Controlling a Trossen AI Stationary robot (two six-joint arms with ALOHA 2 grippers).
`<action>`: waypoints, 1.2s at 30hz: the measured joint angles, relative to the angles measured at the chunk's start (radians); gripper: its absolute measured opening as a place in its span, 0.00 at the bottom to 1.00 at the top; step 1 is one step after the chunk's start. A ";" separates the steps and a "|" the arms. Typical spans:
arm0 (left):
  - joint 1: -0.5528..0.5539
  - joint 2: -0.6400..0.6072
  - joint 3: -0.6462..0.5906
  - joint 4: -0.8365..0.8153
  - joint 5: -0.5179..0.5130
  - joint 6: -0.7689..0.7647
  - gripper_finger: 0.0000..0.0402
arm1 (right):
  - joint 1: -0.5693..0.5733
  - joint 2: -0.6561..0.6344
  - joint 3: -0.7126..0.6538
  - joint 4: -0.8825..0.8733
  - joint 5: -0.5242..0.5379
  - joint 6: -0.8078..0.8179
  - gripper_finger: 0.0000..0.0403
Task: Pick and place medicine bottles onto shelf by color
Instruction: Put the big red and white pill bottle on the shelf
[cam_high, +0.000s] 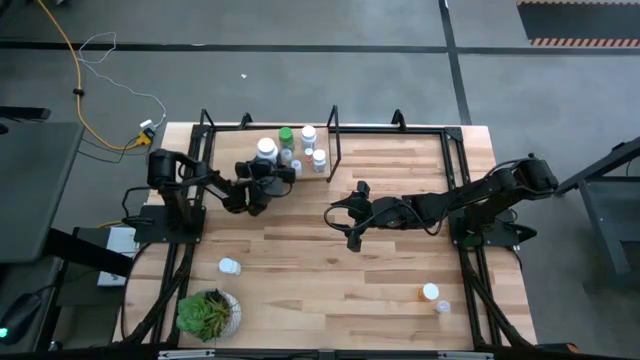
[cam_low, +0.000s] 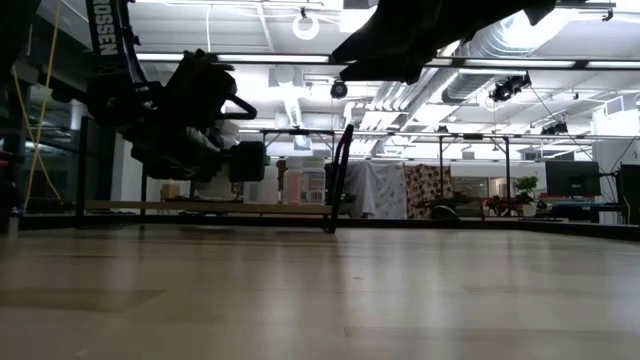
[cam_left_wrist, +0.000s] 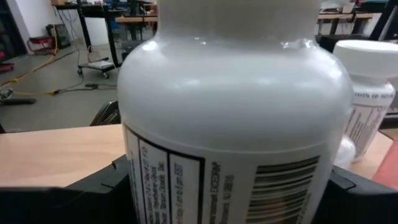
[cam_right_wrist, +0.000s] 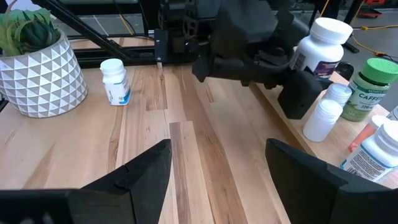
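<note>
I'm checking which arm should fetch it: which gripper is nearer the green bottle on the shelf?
Left. The left gripper is at the shelf, right beside the green bottle, around a large white bottle. The right gripper hangs open over mid-table, farther off.

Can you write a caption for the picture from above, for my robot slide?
Left gripper sets a white bottle on the shelf; right gripper waits open.
</note>
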 joint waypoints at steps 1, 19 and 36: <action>0.008 -0.001 0.000 0.000 0.012 0.000 0.69 | 0.000 0.000 0.000 0.000 0.000 0.000 0.63; 0.025 -0.003 0.001 0.001 0.136 -0.001 0.69 | 0.000 0.000 0.000 0.000 0.000 0.000 0.63; 0.025 -0.003 0.001 -0.018 0.100 0.031 0.74 | 0.000 0.000 0.000 0.000 0.000 0.000 0.63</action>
